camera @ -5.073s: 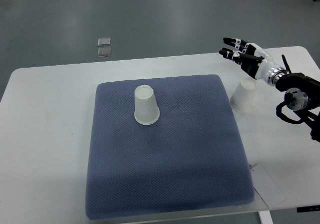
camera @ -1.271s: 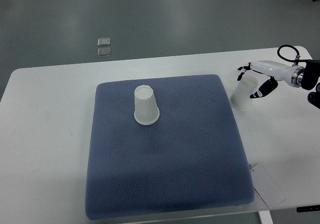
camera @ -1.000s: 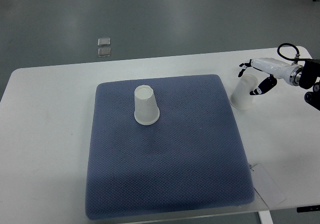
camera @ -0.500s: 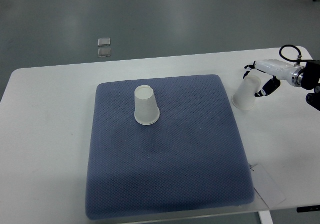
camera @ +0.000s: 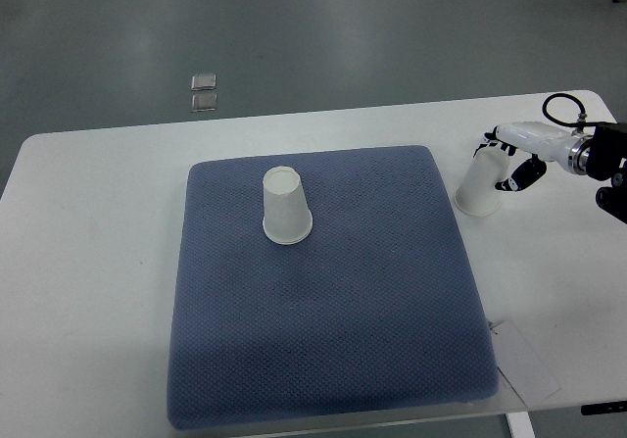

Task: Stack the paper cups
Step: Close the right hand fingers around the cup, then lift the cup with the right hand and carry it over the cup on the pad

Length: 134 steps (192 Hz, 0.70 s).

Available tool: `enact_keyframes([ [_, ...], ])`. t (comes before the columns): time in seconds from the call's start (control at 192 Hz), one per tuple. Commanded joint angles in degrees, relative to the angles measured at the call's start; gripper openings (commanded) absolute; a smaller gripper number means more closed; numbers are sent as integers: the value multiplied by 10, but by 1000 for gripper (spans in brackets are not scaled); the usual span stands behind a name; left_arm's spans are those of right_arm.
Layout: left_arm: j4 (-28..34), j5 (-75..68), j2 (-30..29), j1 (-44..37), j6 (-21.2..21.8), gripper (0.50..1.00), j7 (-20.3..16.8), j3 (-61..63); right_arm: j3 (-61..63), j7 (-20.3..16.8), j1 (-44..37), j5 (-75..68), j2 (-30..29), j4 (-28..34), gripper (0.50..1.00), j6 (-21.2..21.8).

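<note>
At table's right edge, just off the mat (camera: 323, 291), the right hand (camera: 511, 159) is wrapping its fingers (camera: 488, 144) round the right cup (camera: 479, 185). Thumb is showing dark on the near side, fingers on the far side, cup pinched between them up near its closed top. So the hand is grasping the cup, not hanging loose. Cup is sitting mouth-down and upright, rim resting on or just clear of the white table (camera: 98, 213); can't tell which from up here.

Key relation now: the other cup (camera: 287, 206) is standing mouth-down on the mat, upper-middle, well apart from the held one and lying to the picture's left of the hand, a touch nearer the robot. Its long axis is running vertical, base up, so it's presenting a closed top for the held cup to drop over. Right arm is coming in from the right edge w/ a black cable looping at the wrist; it's the only arm showing, so it's the nearer by default. Left arm isn't showing at all.

Judging from this, the carry is going to be leftward across the mat's right edge, w/ the held cup needing keeping vertical as it's lowering over the target. Risk: thin paper wall is likely crushing if the squeeze is too hard, and a tilted cup is likely catching the target's top instead of sleeving over it.
</note>
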<state>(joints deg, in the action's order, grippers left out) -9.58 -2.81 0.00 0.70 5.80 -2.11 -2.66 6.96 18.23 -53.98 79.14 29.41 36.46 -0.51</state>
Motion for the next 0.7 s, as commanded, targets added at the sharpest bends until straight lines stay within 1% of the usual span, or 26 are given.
enact_keyframes([
  [0.0, 0, 0, 0, 0, 0, 1000, 0, 0, 0, 1, 0, -1, -1, 0, 500, 0],
  [0.135, 0, 0, 0, 0, 0, 1000, 0, -1, 2, 3, -1, -6, 5, 2, 500, 0],
  [0.281, 0, 0, 0, 0, 0, 1000, 0, -1, 9, 6, -21, -6, 20, 23, 500, -1],
  [0.458, 0, 0, 0, 0, 0, 1000, 0, 0, 9, 3, -82, -7, 51, 84, 500, 2],
  [0.693, 0, 0, 0, 0, 0, 1000, 0, -1, 9, 0, -161, -7, 55, 164, 500, 7],
])
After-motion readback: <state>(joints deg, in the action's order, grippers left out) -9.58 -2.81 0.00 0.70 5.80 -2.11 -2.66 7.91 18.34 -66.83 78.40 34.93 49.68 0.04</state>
